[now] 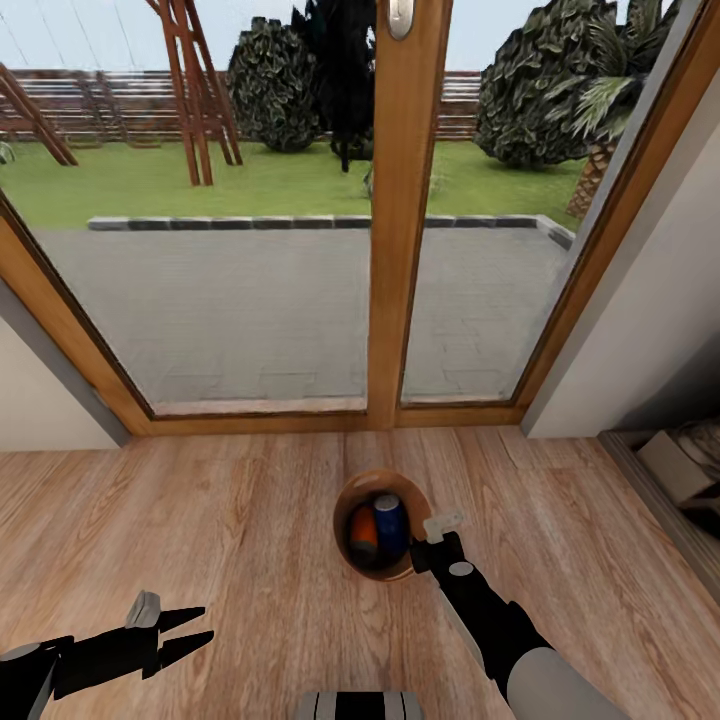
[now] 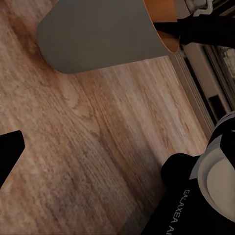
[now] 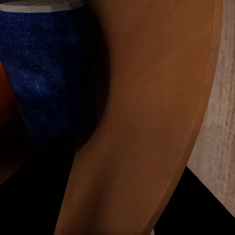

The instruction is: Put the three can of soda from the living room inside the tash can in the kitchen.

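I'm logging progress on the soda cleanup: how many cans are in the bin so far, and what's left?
Done: the trash can on the wood floor by the glass doors holds a dark blue can and an orange can. In hand: the right gripper sits at the bin's rim; its grip can't be judged. The left gripper is open and empty. Left: a third can isn't visible inside, so it may remain.

Home interior — wood plank floor [image 1: 200, 520], wood-framed glass doors [image 1: 405, 200] w/ patio & garden beyond.
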Robot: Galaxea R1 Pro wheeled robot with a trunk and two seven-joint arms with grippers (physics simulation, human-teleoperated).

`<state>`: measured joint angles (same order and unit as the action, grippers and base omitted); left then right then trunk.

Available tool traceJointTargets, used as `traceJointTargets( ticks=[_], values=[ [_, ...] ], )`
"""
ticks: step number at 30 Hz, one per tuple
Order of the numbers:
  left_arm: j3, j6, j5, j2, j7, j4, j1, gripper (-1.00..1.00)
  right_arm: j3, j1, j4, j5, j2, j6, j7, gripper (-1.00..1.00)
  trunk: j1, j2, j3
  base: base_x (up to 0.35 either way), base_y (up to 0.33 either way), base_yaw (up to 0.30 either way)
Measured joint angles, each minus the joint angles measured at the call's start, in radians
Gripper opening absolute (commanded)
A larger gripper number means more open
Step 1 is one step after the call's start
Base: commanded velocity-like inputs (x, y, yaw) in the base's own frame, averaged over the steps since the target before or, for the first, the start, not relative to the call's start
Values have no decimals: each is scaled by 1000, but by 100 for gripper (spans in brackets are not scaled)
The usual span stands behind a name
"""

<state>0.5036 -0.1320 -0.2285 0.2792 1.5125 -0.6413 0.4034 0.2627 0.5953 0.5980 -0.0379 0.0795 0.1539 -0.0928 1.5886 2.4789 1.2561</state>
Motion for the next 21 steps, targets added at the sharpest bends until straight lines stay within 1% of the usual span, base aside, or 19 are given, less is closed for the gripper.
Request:
traceJointTargets(
  ticks=[17,20,21],
  values=[
    [0,0,0,0,0,0,0,100,0,0,0,0,0,0,0,-100,0,0,6,0,0,0],
    [0,0,0,0,0,0,0,100,0,-1,0,0,0,0,-1,-100,11,21,16,0,0,0],
    [0,0,0,0,0,0,0,100,0,0,0,-1,0,0,-1,-100,12,21,19,0,0,0]
  ],
)
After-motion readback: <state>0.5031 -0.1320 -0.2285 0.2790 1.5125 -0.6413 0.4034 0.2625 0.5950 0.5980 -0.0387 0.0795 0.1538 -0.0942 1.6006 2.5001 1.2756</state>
